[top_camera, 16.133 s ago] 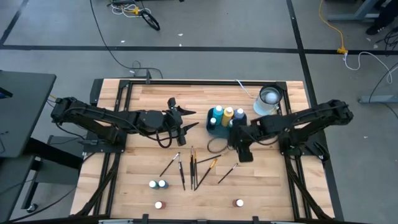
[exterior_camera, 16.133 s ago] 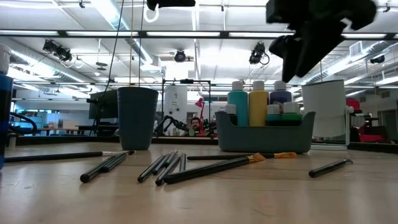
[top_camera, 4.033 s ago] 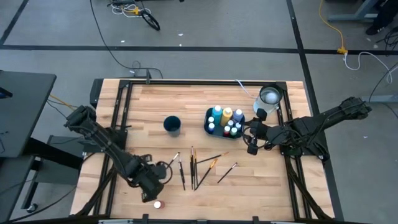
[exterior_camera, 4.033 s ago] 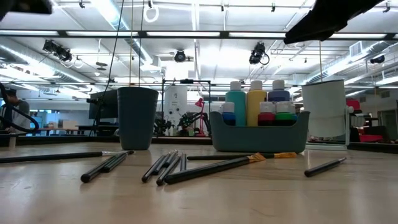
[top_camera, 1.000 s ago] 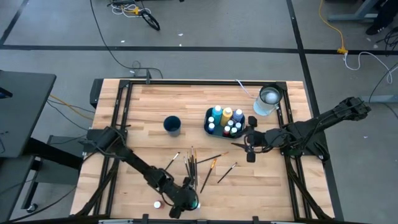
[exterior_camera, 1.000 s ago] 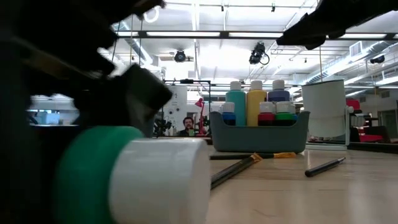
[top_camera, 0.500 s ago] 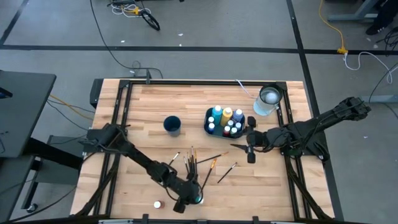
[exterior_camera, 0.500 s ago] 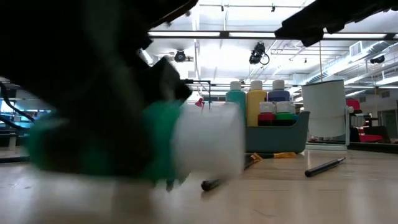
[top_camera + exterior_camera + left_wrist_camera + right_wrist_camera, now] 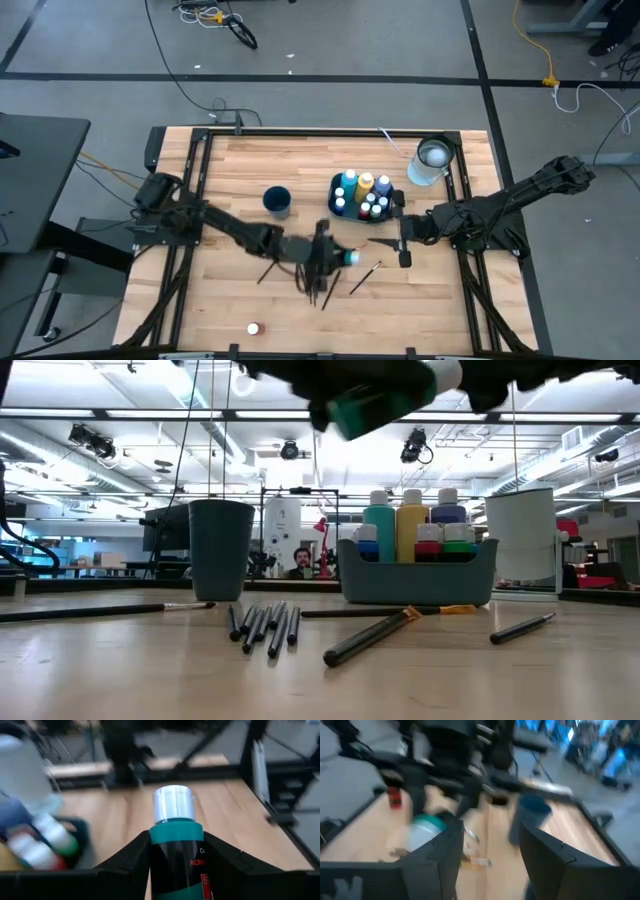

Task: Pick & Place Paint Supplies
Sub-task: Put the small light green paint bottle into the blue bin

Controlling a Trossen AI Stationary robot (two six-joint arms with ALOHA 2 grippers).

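My left gripper (image 9: 333,257) is shut on a green paint bottle (image 9: 343,257) with a white cap (image 9: 173,805). It is above the table's middle, over the loose dark-handled brushes (image 9: 314,281). The bottle shows high in the low view (image 9: 385,402). My right gripper (image 9: 385,238) hangs open just right of it, near the teal caddy (image 9: 334,200). Several white-capped bottles (image 9: 412,520) stand in the caddy. A red bottle (image 9: 254,328) stands alone near the table's near edge. My left gripper pinches the green bottle's body (image 9: 176,862) between its two fingers, one on each side, just behind the shoulder. The bottle is lifted clear of the table and lies about level. Its white cap (image 9: 352,257) points toward the table's right.
A dark blue cup (image 9: 277,201) stands left of the caddy and a white container (image 9: 432,158) near the far right corner. One brush (image 9: 366,277) lies apart, right of the bundle. Bare wood lies along the near and left sides.
My left gripper has carried the green bottle up from the near edge, toward the table's middle and the caddy. The bottle has gone from table height, close before the low camera, to well above the brushes. My right arm has risen.
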